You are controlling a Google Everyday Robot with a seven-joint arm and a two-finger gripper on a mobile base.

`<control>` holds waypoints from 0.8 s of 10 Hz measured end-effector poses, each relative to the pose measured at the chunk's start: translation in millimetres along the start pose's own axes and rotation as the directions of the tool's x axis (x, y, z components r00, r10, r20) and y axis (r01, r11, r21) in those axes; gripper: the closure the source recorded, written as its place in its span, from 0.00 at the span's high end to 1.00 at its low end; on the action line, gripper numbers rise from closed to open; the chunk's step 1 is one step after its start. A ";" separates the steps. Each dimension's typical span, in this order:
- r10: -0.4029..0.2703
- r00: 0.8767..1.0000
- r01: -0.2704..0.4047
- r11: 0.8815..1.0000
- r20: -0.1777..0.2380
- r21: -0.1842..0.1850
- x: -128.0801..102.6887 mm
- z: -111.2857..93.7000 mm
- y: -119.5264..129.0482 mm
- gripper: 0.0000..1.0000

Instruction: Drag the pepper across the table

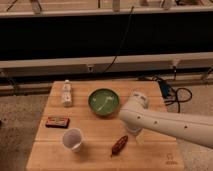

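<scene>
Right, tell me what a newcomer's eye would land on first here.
The big white arm reaching in from the right dominates, its tool pointing down at the table just right of the pepper. Next comes the green bowl at the table's centre back, bright against the pale wood.

Matt wooden table, perhaps glossy bowl
</scene>
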 end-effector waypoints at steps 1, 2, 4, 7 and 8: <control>-0.009 1.000 0.009 1.000 0.003 -0.003 -1.5 2.7 -0.6 0.80; -0.017 1.000 0.017 1.000 0.009 -0.005 -2.1 5.7 -0.4 0.80; -0.035 0.999 0.035 0.999 0.022 -0.004 -5.1 12.1 -0.5 0.80; -0.066 0.997 0.066 0.998 0.042 -0.004 -9.4 19.9 0.0 0.80; -0.074 0.996 0.074 0.997 0.048 -0.005 -10.2 22.1 0.7 0.80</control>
